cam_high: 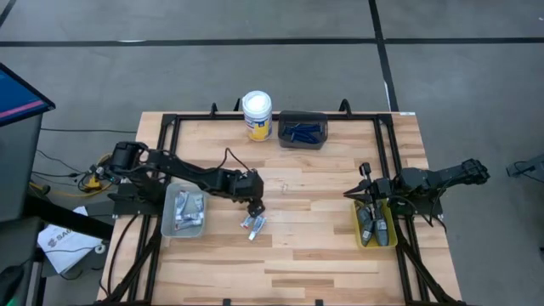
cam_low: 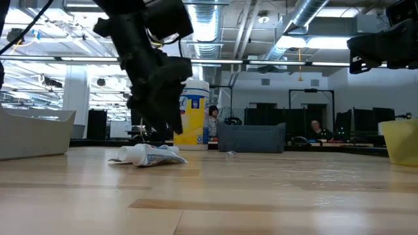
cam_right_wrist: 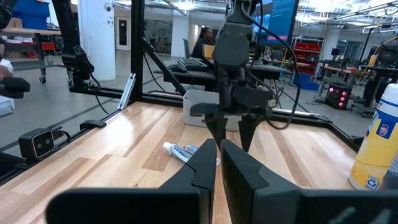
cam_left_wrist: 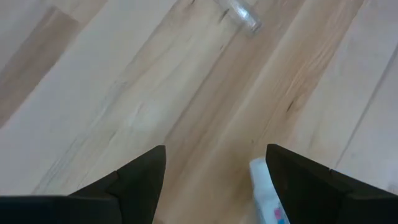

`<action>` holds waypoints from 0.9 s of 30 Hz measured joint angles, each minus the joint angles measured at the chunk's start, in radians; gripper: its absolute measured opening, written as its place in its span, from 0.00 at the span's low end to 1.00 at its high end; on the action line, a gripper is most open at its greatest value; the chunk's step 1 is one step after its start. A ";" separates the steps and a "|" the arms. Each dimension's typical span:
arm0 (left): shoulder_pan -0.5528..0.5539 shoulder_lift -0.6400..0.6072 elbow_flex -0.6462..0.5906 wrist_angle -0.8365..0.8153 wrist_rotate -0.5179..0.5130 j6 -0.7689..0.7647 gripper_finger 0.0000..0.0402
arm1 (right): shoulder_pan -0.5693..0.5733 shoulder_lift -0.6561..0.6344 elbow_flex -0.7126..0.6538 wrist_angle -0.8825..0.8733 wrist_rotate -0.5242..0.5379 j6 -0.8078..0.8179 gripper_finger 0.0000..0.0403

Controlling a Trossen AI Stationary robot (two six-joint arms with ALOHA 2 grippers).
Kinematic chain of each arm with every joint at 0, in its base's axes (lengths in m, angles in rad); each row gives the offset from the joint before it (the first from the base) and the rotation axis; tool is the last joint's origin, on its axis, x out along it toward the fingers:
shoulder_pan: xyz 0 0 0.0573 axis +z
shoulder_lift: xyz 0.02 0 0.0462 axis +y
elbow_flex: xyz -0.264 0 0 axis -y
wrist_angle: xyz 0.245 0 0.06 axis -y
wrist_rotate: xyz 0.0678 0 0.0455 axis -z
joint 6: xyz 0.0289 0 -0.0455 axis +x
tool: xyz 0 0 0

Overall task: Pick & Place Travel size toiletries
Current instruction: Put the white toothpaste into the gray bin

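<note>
Two or three small white-and-blue tubes (cam_high: 253, 225) lie loose on the wood near the table's middle; they also show in the low view (cam_low: 151, 155) and the right wrist view (cam_right_wrist: 182, 151). My left gripper (cam_high: 255, 210) hangs open just above them, pointing down. In its wrist view (cam_left_wrist: 214, 155) one tube (cam_left_wrist: 266, 190) lies beside one finger. My right gripper (cam_right_wrist: 219, 148) is shut and empty, hovering at the yellow tray (cam_high: 359, 240) at the table's right, which holds dark grey pods (cam_high: 375, 228).
A clear tray (cam_high: 168, 223) with more tubes sits left of the loose ones. At the far edge stand a white-lidded yellow jar (cam_high: 257, 115) and a dark tray (cam_high: 303, 142) of blue razors (cam_high: 303, 130). A small clear scrap (cam_left_wrist: 239, 15) lies on the wood.
</note>
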 joint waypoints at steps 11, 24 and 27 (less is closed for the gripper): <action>-0.010 0.100 0.009 0.059 0.061 0.024 0.68 | 0.000 0.000 0.000 0.000 0.000 0.000 0.04; -0.035 0.109 0.009 0.050 0.117 -0.038 0.66 | 0.000 0.000 0.000 0.000 0.000 0.000 0.04; -0.040 0.108 0.010 0.035 0.123 -0.042 0.62 | 0.000 0.000 0.000 0.000 0.000 0.000 0.04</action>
